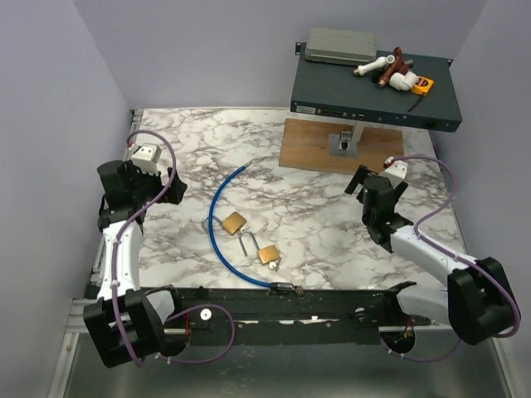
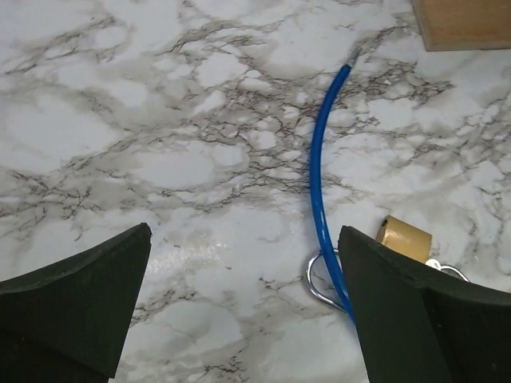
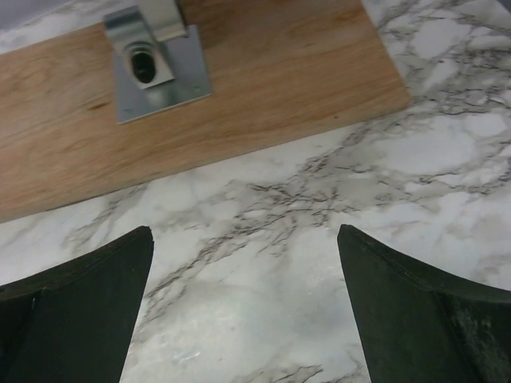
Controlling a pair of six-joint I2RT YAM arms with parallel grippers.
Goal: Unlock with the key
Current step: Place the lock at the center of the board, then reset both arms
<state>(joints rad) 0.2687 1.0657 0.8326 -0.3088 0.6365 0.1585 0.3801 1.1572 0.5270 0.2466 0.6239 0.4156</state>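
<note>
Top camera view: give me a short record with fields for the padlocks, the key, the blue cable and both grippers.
far padlock: brass, lying mid-table
near padlock: brass, lying closer to the arm bases
key: possibly the small silvery bit at the near padlock's edge; too small to confirm
blue cable: curves past the left side of both padlocks
left gripper: open, empty, over marble beside the blue cable
right gripper: open, empty, by the wooden board
progress: key not yet picked up
</note>
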